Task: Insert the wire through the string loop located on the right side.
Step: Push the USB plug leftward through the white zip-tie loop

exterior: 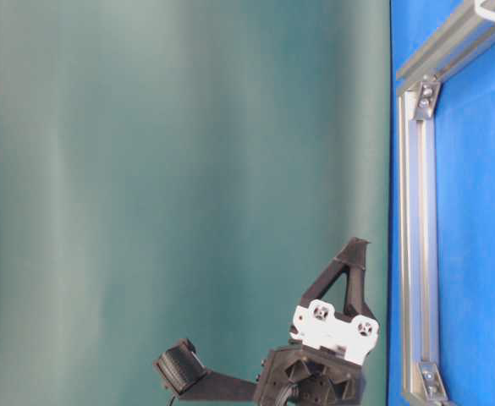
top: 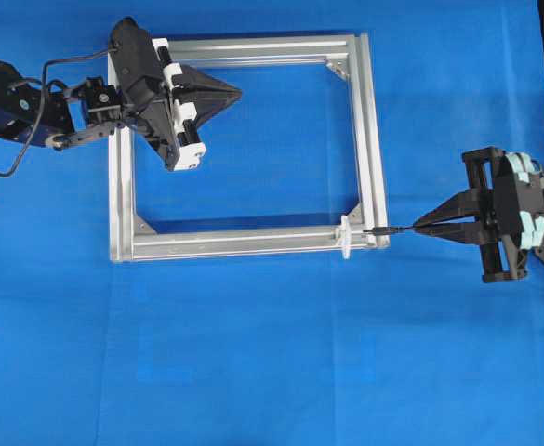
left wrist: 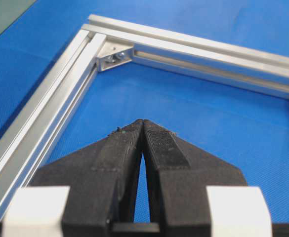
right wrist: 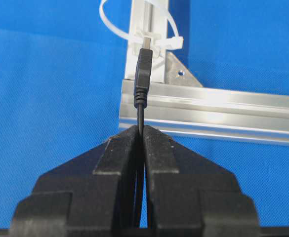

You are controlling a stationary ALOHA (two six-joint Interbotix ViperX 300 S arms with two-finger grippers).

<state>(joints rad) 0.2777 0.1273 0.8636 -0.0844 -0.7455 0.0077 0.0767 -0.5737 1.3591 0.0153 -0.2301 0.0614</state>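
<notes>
Wire held by the right gripper (top: 418, 226) in front of the loop (top: 345, 236).

The wire (right wrist: 142, 74) is pinched between the closed fingers of the right gripper, and its plug end is pointed over the outer rail of the frame (top: 369, 139) toward the loop. In the right wrist view the plug tip is seen just at the white loop, which is fixed on the lower rail near the right corner; whether the tip is already inside cannot be told. The left gripper (top: 238, 92) is pressed together with nothing between its fingers, and it is held above the upper left part of the frame, well apart from the loop. Everything is placed on a blue cloth (top: 272, 353).
</notes>
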